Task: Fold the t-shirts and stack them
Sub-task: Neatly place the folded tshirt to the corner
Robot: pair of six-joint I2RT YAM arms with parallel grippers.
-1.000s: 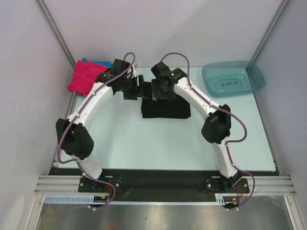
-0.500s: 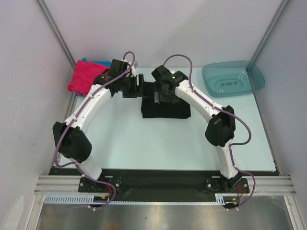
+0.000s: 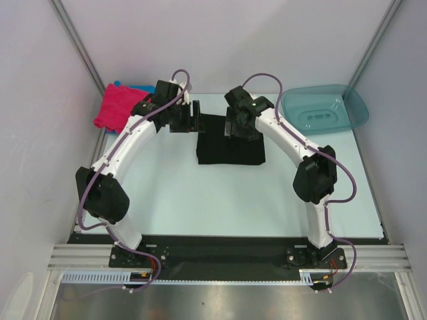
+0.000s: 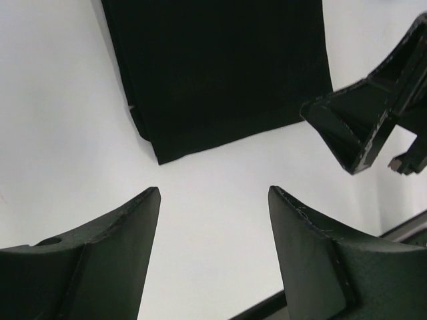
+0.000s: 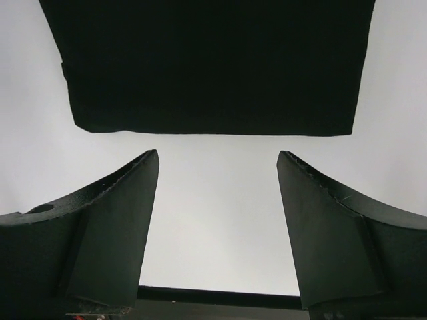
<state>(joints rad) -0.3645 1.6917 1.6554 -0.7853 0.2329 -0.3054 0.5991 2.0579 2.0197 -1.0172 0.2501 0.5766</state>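
**Bench** (image 3: 200,200): pale, level surface carrying all items. Both arms are bolted at its near edge.

**Left arm** (image 3: 127,150) and **right arm** (image 3: 287,140): each arcs outward, then inward towards the far middle of the bench. This brings both wrists to the same garment from opposite sides.

**Black t-shirt** (image 3: 230,143): lies flat at the centre of the bench, folded into a compact rectangle with fairly square edges. Layered cloth shows at the corner in the left wrist view (image 4: 220,67), and the right wrist view (image 5: 213,60) shows a straight edge. No print is visible. Judgement: folding looks finished and the transfer to the stack is outstanding.

**Teal plastic basin** (image 3: 325,110): far right, well apart from the garment. It plays no part here.

**Magenta-pink t-shirt** (image 3: 117,107): far left corner, folded, resting on top of a **blue t-shirt** (image 3: 127,85) of which only a sliver shows. Judgement: this is the stack the black one should join.

**Left gripper** (image 4: 213,193): off the garment's near left corner, high above bare bench. Jaws stand wide apart and hold nothing.

**Right gripper** (image 5: 217,155): high above the garment, towards its near edge. Jaws are spread and empty, with cloth just ahead of the tips. Judgement: neither is low enough to take that edge.
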